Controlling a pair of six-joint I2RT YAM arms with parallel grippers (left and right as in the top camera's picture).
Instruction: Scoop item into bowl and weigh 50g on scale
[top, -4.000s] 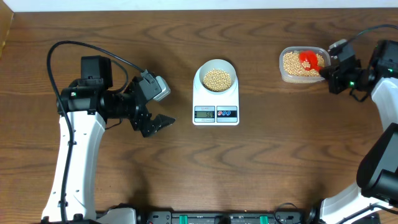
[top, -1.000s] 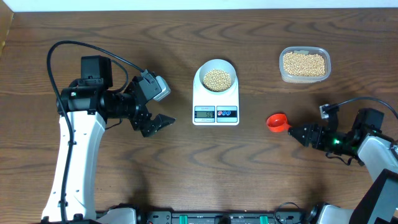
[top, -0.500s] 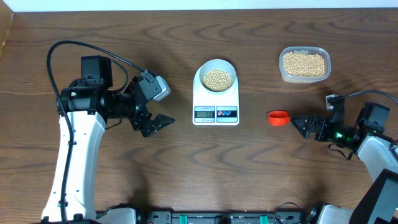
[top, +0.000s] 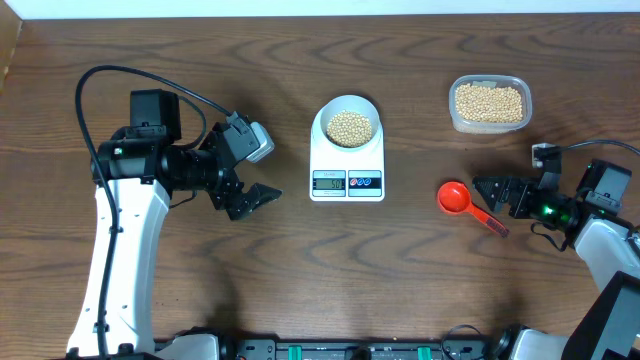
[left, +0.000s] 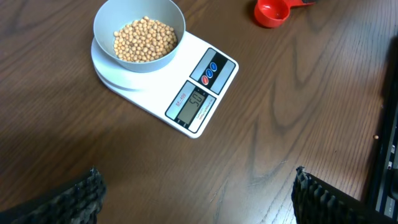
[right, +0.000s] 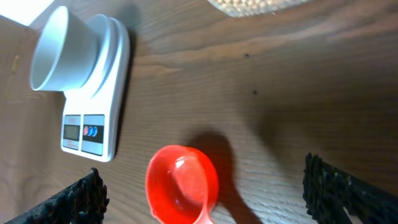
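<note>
The white scale (top: 347, 172) stands mid-table with the pale bowl (top: 348, 108) on it, and the bowl holds tan beans (top: 349, 127). In the left wrist view the bowl (left: 106, 28) with beans (left: 144, 38) sits on the scale (left: 205, 71), whose display reads 50. A red scoop (top: 455, 197) lies empty on the table to the right of the scale. My right gripper (top: 490, 192) is open just to the right of the scoop's bowl, not closed on it. My left gripper (top: 258, 198) hangs open to the left of the scale, holding nothing.
A clear plastic tub (top: 489, 124) full of beans (top: 488, 101) stands at the back right, beyond the scoop. Black equipment lines the table's front edge (top: 330, 350).
My right gripper carried the red scoop from the tub down to the table right of the scale, opened and let it go. The left arm has not moved.
</note>
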